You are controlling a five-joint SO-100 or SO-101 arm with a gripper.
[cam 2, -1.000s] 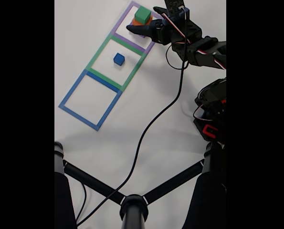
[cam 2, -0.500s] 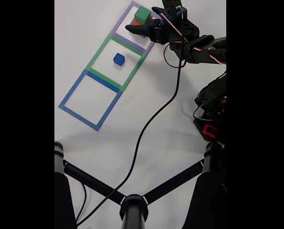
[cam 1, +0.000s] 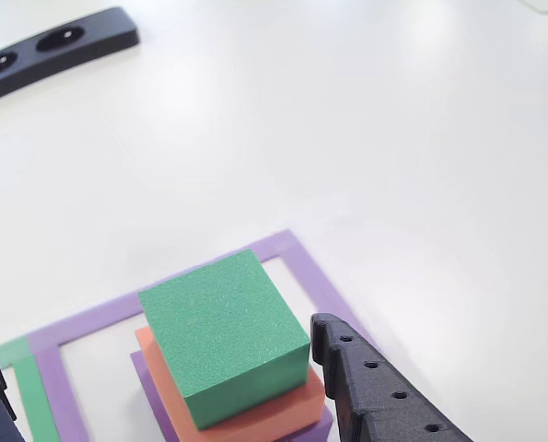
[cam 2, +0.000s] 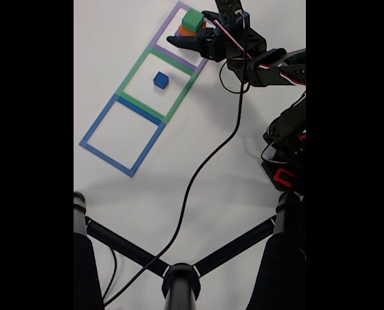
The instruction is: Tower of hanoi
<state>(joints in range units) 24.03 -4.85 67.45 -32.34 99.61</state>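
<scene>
The tower of hanoi stands as a stack inside the purple square outline (cam 1: 297, 256): a green cube (cam 1: 223, 336) on an orange cube (cam 1: 264, 416) on a purple cube (cam 1: 154, 396), of which just an edge shows. In the fixed view the green cube (cam 2: 192, 19) sits at the top, and the small dark blue cube (cam 2: 161, 80) lies alone inside the green outline (cam 2: 130, 74). My gripper (cam 2: 188, 26) is open, its black fingers (cam 1: 375, 391) on either side of the stack without touching the green cube.
A black strip with round holes (cam 1: 52, 41) lies far behind the stack. The blue outline (cam 2: 91, 132) holds nothing. A black cable (cam 2: 198, 174) crosses the white table. Black stand legs (cam 2: 179, 278) fill the bottom, and the arm's base (cam 2: 285, 152) is at the right.
The gripper has edged left toward the stack, so its open fingers now flank the cubes. The cubes have not moved.
</scene>
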